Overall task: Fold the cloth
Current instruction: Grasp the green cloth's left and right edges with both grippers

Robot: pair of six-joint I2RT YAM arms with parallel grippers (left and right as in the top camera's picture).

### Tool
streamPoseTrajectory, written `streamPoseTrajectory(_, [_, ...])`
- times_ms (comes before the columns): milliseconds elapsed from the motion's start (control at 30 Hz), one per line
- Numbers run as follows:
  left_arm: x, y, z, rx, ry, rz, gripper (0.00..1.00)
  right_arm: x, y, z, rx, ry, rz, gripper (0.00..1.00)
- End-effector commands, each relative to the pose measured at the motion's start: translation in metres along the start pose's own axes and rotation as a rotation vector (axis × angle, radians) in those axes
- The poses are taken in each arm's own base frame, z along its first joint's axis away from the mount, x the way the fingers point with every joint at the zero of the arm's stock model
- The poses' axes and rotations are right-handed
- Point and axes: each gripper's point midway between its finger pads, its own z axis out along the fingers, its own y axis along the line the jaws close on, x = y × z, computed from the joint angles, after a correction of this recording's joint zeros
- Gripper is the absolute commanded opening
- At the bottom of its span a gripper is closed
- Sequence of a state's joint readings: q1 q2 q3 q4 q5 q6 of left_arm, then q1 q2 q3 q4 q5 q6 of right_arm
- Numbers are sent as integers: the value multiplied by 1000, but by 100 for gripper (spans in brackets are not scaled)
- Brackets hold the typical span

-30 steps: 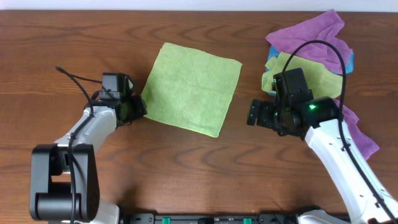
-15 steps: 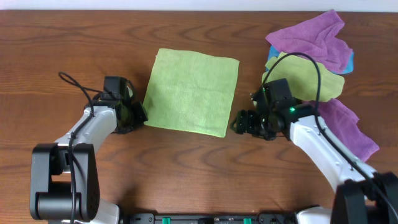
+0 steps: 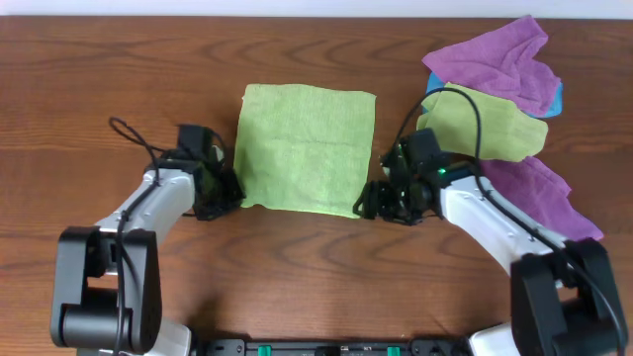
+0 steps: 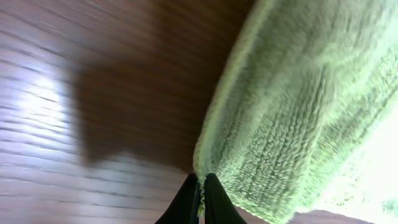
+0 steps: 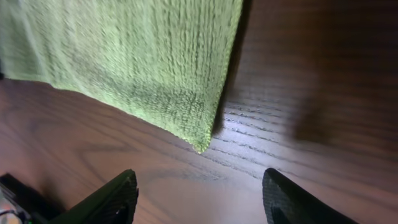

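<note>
Brown wood table (image 3: 99,79) holds the lime-green cloth (image 3: 307,148) flat at centre; a pile of purple and olive cloths (image 3: 490,119) sits at far right. The left gripper (image 4: 200,183) is pinched together on the cloth's near-left corner. The right gripper (image 5: 200,180) stands spread wide, the near-right corner just ahead of it, untouched.

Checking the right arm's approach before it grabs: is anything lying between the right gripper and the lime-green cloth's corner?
Nothing visible does. The right gripper is open, and only bare table lies between its fingers and the near corner of the cloth.
</note>
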State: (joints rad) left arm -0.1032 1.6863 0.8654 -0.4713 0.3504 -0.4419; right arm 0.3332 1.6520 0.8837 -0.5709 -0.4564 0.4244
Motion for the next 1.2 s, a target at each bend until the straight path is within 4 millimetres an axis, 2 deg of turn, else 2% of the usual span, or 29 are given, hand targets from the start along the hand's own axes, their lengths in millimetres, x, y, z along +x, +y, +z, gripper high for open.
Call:
streamPoseTrajectory(0, [1,-3,3,-25,-6,16,6,5,2,10,-5,31,-17,62])
streamPoseTrajectory(200, [0,-1,3,-54,-20,28,6,7,5,18,-10,45,-14,51])
streamPoseTrajectory(333, [0,0,3,-60,-25,29,6,8,8,21,-4,43,-16,51])
streamPoseTrajectory(633, [-2,-1,3,-58,-30,30,6,5,0,25,86,4,5,47])
streamPoseTrajectory(767, [-3,0,3,-64,-35,30,6,4,3,32,84,1,-12,47])
streamPoseTrajectory(867, [-3,2,3,-73,-40,30,6,6,-3,41,99,22,15,45])
streamPoseTrajectory(1000, [-3,2,3,-74,-39,30,6,12,-12,51,120,58,45,36])
streamPoseTrajectory(1167, [-3,2,3,-74,-40,30,6,9,-13,53,118,51,63,8])
